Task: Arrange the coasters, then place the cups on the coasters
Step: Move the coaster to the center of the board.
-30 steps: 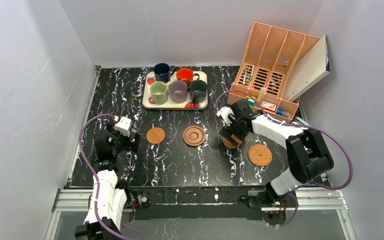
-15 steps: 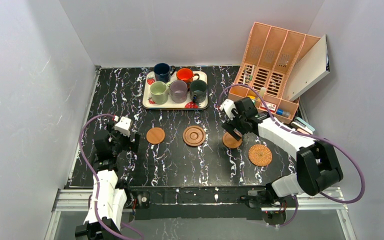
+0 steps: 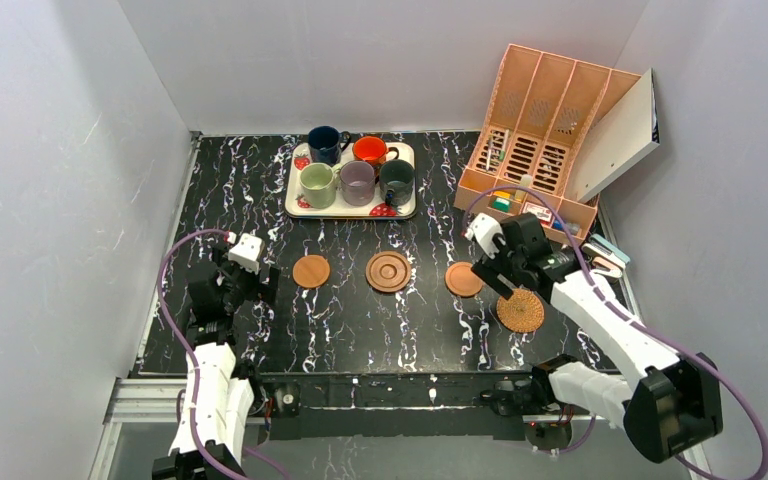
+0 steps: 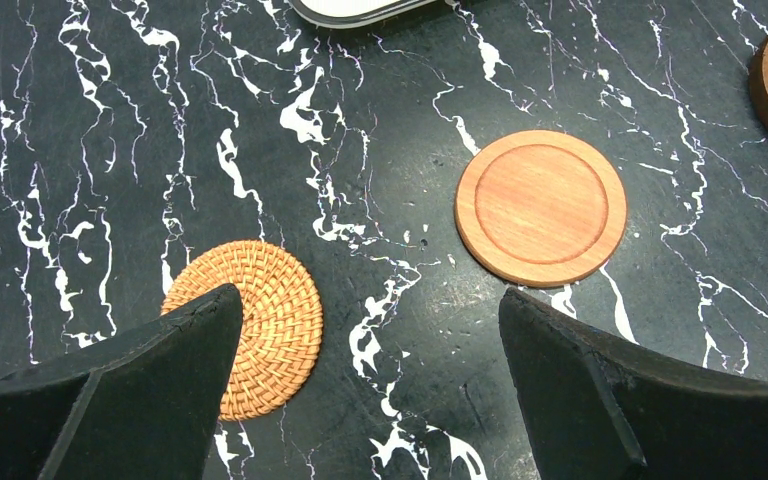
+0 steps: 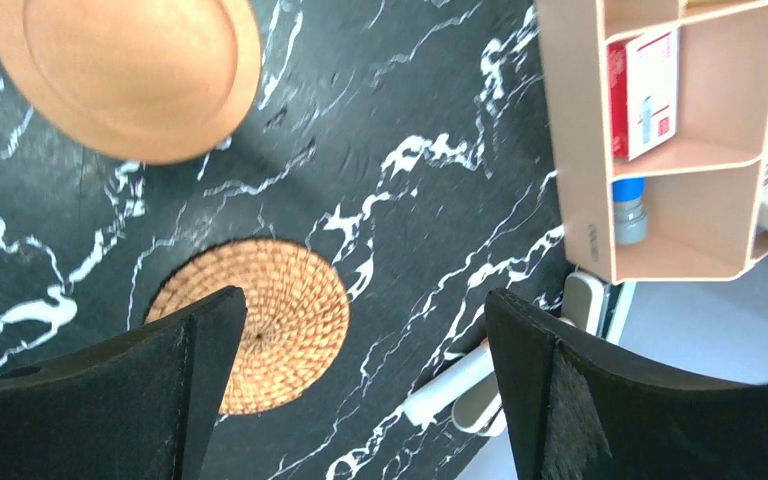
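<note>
Right tool (image 5: 362, 300) cleared terracotta coaster (image 3: 463, 279), wide, empty, left tool (image 4: 368, 298) likewise, half-hiding wicker coaster (image 4: 270, 315)

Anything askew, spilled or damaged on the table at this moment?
Nothing spilled or broken: all five cups stand upright on the tray. The one oddity is the right-hand wicker coaster, which lies closer to the near edge of the table than the row of three coasters, so the line is not straight yet.
</note>
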